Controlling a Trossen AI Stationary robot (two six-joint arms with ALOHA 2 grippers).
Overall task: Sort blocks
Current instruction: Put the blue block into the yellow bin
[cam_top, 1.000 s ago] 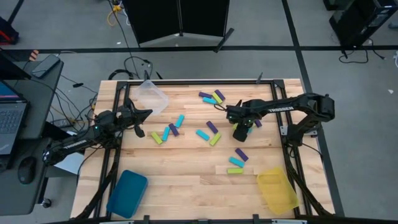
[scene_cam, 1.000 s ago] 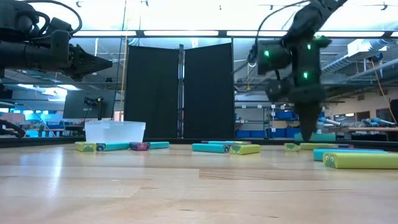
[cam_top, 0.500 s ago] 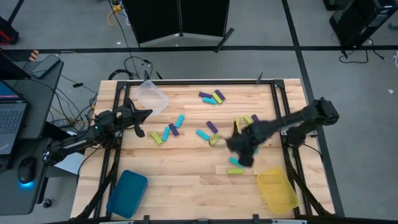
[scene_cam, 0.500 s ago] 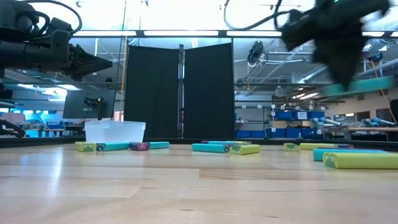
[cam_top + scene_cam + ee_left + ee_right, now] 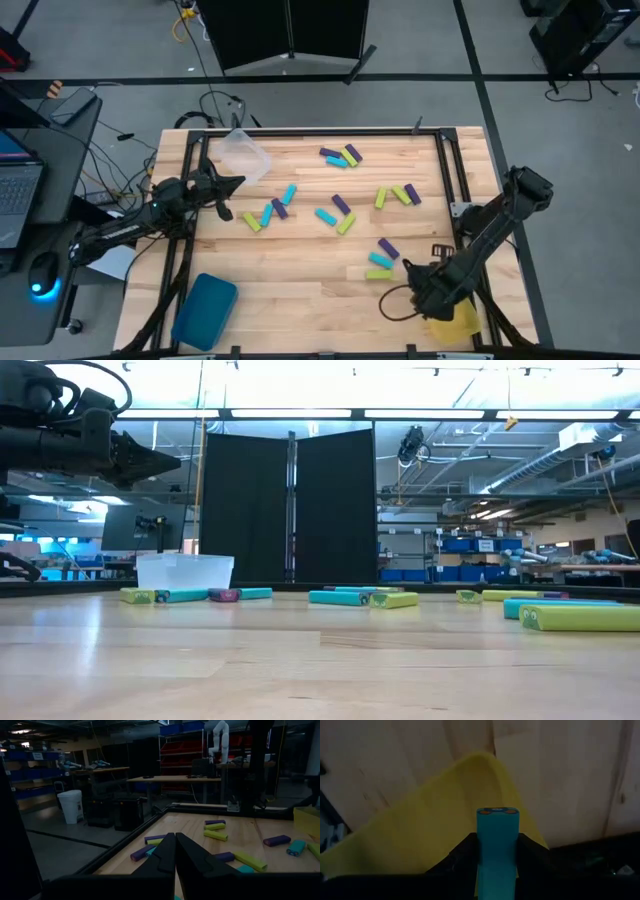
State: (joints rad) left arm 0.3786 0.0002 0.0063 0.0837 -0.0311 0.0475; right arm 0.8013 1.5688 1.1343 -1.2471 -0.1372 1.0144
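Jaws: my right gripper [image 5: 497, 851] is clamped on a cyan block [image 5: 497, 840], hanging over the yellow tray [image 5: 435, 840] at the table's [image 5: 300, 275] near right corner; left gripper [image 5: 222, 187] is pinched shut, parked by the clear tray [image 5: 245, 155]. Step: carry done, drop pending. Next: open over the tray. Table edge sits just beside it; loose blocks [image 5: 340, 155] lie mid-table, well apart.

Around my table [image 5: 300, 275], pale wood planks in a dark metal frame, lies a grey floor [image 5: 420, 95] crossed by dark lines. A black folding screen [image 5: 288, 505] stands just past the far edge. To my left, a desk with a laptop [image 5: 18, 200] and loose cables. Long ceiling lights [image 5: 290, 413] glow overhead; shelves with blue bins [image 5: 455, 545] line the back.
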